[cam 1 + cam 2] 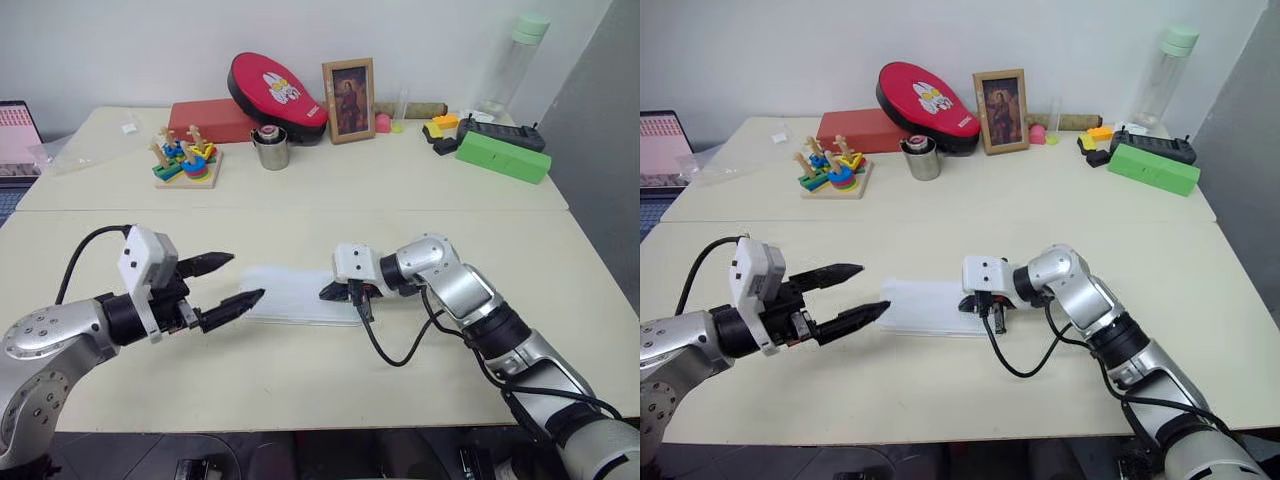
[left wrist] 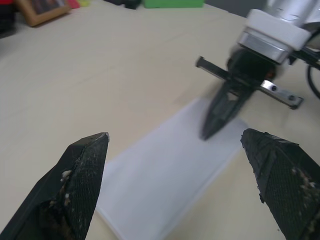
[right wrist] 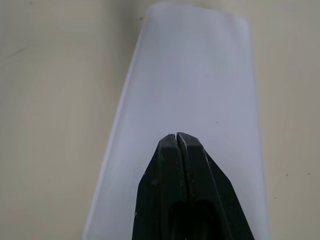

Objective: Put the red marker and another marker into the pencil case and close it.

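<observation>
The pencil case (image 1: 290, 295) lies flat, white, lid closed.

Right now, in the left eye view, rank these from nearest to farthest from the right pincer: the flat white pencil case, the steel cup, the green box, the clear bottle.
1. Flat white pencil case: under the shut right pincer.
2. Steel cup: back, centre-left.
3. Green box: back right.
4. Clear bottle: far right corner.

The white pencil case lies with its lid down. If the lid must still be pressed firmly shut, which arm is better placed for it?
Probably the right. The right pincer is shut, its tip over the pencil case. The left pincer is open, just off the case's other end.
</observation>
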Action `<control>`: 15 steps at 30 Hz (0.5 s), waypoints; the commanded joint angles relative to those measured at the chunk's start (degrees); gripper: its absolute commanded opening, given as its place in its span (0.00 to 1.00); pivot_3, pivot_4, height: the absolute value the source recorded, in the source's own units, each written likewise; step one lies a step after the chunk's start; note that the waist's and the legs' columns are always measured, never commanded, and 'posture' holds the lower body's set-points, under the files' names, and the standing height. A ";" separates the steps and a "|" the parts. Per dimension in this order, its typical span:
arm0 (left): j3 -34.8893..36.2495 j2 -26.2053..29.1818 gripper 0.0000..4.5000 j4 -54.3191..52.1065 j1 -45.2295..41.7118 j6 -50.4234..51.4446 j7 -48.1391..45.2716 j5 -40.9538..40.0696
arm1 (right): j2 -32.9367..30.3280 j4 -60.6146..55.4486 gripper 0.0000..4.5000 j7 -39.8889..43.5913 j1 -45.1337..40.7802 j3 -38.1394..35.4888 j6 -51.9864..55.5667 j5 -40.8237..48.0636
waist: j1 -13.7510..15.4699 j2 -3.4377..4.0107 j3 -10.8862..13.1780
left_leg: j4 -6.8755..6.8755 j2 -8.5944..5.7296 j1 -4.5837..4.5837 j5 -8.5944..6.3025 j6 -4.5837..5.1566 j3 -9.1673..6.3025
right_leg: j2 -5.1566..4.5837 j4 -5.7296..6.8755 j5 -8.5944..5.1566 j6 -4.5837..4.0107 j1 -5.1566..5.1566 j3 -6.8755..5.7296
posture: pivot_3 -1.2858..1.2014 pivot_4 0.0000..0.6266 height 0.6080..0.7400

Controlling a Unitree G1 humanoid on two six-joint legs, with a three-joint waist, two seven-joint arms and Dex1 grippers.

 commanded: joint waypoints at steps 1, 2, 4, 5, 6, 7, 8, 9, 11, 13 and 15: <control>-0.69 -2.90 1.00 4.14 -2.93 -1.59 6.04 4.09 | -0.30 -2.80 0.04 -2.09 -0.35 -9.18 4.15 7.41 | 0.02 0.00 0.00 | 0.00 0.00 -0.03 0.00 0.00 -0.01 | 0.00 0.00 0.01 -0.01 -0.03 -0.01 | 0.52 0.24 1.00; -1.01 -3.62 1.00 5.18 -3.67 -2.29 7.30 5.55 | -0.92 -2.57 0.08 -2.84 -0.45 -11.29 5.69 8.81 | 0.08 0.00 0.00 | 0.00 -0.01 -0.04 0.00 0.00 -0.02 | 0.00 0.00 0.01 -0.02 -0.03 -0.01 | 0.52 0.24 1.00; -1.03 -4.88 1.00 7.52 -4.85 -3.70 9.32 8.11 | -2.66 -2.27 0.18 -3.95 -0.33 -15.32 8.65 11.37 | 0.12 -0.03 0.00 | 0.00 -0.01 -0.07 0.00 0.00 -0.04 | 0.00 -0.02 0.06 -0.10 -0.02 -0.03 | 0.52 0.24 1.00; -0.85 -5.36 1.00 8.84 -5.07 -4.62 9.83 9.24 | -3.78 -2.38 0.23 -4.45 -0.05 -17.33 10.34 12.56 | 0.18 -0.02 0.01 | 0.00 -0.02 -0.07 0.00 0.00 -0.04 | 0.00 -0.03 0.06 -0.10 -0.02 -0.03 | 0.52 0.24 1.00; -0.63 -5.72 1.00 9.89 -5.08 -5.23 10.04 10.02 | -4.72 -2.57 0.30 -5.00 0.24 -18.84 11.53 13.47 | 0.23 -0.02 0.01 | -0.01 -0.02 -0.07 0.00 0.00 -0.04 | -0.01 -0.03 0.06 -0.11 -0.02 -0.03 | 0.52 0.24 1.00; -0.46 -5.92 1.00 11.13 -4.79 -5.75 10.12 10.86 | -5.69 -2.60 0.35 -6.02 0.58 -20.74 12.85 14.36 | 0.20 -0.02 0.01 | -0.01 -0.03 -0.08 0.00 0.00 -0.04 | -0.01 -0.04 0.06 -0.11 -0.03 -0.03 | 0.52 0.24 1.00; -0.49 -5.80 1.00 12.00 -4.33 -6.24 9.93 11.77 | -6.66 -2.48 0.42 -7.02 1.03 -22.38 13.62 14.97 | 0.18 -0.01 0.01 | -0.01 -0.02 -0.08 0.00 0.01 -0.04 | -0.01 -0.04 0.06 -0.11 -0.03 -0.03 | 0.52 0.24 1.00; -0.55 -5.62 1.00 12.64 -3.96 -6.72 9.68 12.59 | -7.62 -2.29 0.45 -7.99 1.56 -23.82 14.20 15.45 | 0.16 -0.02 0.01 | -0.02 -0.03 -0.08 -0.01 0.01 -0.01 | -0.01 -0.04 0.06 -0.11 -0.05 -0.01 | 0.52 0.24 1.00; 0.13 -5.35 1.00 13.81 -4.12 -7.09 9.35 13.00 | -9.61 -2.30 0.56 -9.35 3.35 -25.70 14.49 15.80 | 0.12 -0.02 0.01 | -0.03 -0.02 -0.08 -0.01 0.01 0.00 | -0.01 -0.04 0.06 -0.12 -0.07 0.00 | 0.52 0.24 1.00; 0.89 -4.65 1.00 14.95 -4.54 -7.25 8.61 13.20 | -10.76 -3.47 0.66 -10.46 5.14 -26.50 15.32 16.19 | 0.08 -0.02 0.01 | -0.04 -0.02 -0.10 -0.01 0.01 0.00 | -0.01 -0.04 0.04 -0.10 -0.08 0.00 | 0.52 0.24 1.00; 1.21 -3.64 1.00 16.14 -4.69 -7.60 7.57 13.75 | -10.93 -4.95 0.77 -11.88 6.54 -27.15 16.25 16.81 | 0.05 -0.02 0.01 | -0.04 -0.02 -0.11 -0.01 0.02 0.00 | -0.01 -0.04 0.02 -0.07 -0.10 0.00 | 0.52 0.24 1.00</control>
